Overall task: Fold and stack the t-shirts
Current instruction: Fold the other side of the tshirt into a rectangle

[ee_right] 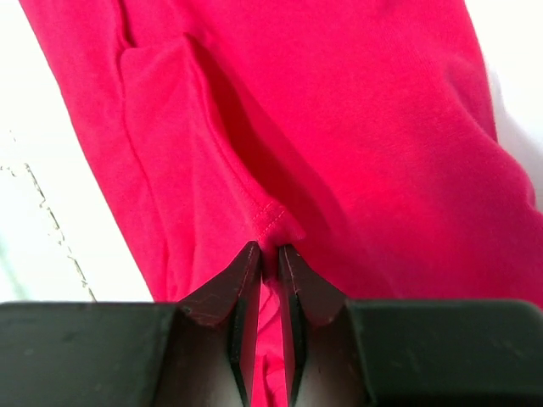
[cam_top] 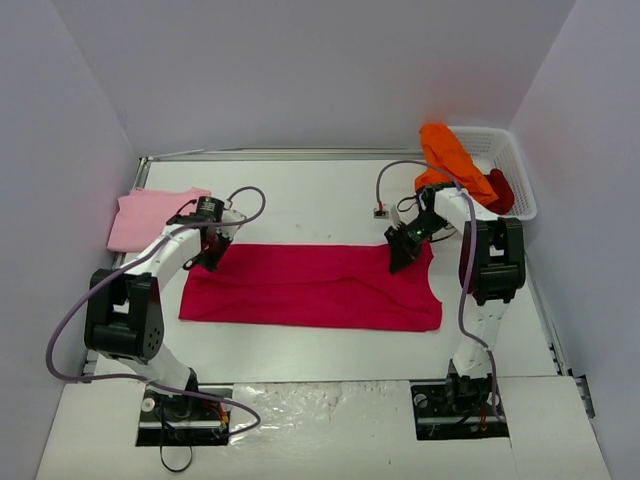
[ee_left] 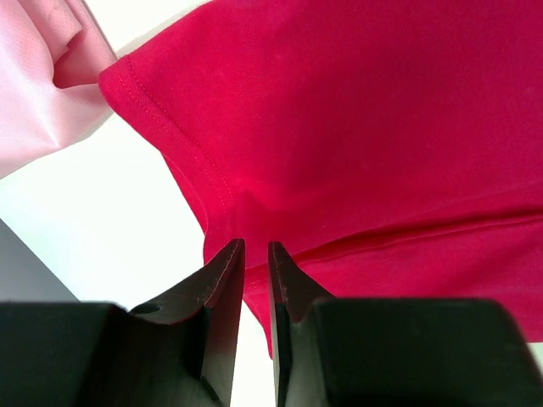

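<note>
Here the danger is in the right pinch, I think. The crimson t-shirt (cam_top: 310,290) lies flat on the table (cam_top: 300,200) as a long band, and only the right arm takes it, near the right end. This pinch has only a little cloth, so if the arm pulls unevenly, the cloth may slip out and the fold may come out crooked. The right pinch also seems to take a turned-over flap, which could drag and leave a wrinkle.

The left gripper (ee_left: 254,248) has its fingers almost pressed together, with only a thin slit. The hem at the left end of the crimson t-shirt lies below this slit, so I judge that it holds nothing. The right gripper (ee_right: 267,248) is likewise nearly closed, and a stitched fold of the same shirt is caught between its tips.

Just beyond the left end of the crimson t-shirt lies the pale pink t-shirt (cam_top: 150,218), close enough that it could be snagged too. Beyond the right end, farther back, the orange t-shirt (cam_top: 450,155) and the dark red t-shirt (cam_top: 502,190) hang over the white basket (cam_top: 515,150), apparently not yet folded.
</note>
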Robot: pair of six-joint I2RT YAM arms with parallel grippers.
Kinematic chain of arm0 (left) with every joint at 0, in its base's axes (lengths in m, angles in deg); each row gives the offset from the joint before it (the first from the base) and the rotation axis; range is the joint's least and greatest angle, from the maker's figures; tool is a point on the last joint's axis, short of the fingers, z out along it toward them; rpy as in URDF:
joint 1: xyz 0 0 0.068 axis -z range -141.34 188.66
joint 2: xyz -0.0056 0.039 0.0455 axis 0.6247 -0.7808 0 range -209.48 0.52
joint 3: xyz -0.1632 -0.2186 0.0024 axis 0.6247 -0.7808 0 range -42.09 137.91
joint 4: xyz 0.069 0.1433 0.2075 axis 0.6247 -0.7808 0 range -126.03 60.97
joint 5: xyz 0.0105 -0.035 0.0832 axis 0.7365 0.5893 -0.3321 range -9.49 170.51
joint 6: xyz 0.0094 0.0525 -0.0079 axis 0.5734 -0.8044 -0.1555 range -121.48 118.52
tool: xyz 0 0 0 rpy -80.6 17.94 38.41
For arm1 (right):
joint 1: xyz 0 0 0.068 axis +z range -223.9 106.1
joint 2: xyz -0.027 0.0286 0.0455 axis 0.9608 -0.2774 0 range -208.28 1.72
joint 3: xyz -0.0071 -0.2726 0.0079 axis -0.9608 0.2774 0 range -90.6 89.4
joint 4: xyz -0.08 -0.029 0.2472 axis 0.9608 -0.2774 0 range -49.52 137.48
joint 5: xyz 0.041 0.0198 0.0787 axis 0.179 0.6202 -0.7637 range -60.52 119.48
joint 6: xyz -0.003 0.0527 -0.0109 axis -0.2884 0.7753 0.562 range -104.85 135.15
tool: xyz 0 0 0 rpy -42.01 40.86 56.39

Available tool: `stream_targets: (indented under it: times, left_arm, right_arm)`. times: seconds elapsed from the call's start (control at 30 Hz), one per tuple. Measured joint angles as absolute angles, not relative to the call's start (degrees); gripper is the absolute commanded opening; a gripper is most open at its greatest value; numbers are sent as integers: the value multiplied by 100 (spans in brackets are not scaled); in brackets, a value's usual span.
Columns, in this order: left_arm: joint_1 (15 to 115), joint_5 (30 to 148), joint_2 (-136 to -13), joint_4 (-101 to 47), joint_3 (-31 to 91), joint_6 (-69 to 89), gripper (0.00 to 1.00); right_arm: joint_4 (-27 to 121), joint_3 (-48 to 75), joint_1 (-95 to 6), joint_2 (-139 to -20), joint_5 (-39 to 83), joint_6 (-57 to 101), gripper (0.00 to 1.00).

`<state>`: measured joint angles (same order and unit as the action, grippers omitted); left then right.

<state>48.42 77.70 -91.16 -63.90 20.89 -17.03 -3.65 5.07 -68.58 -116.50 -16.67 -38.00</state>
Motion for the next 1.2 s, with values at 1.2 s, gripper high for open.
stream_targets:
  times: [1.2]
  left_arm:
    - [4842, 7773, -9072, -6381, 2089, -1703, 17]
  right_arm:
    - [-851, 959, -5725, -10915, -1311, -3784, 11]
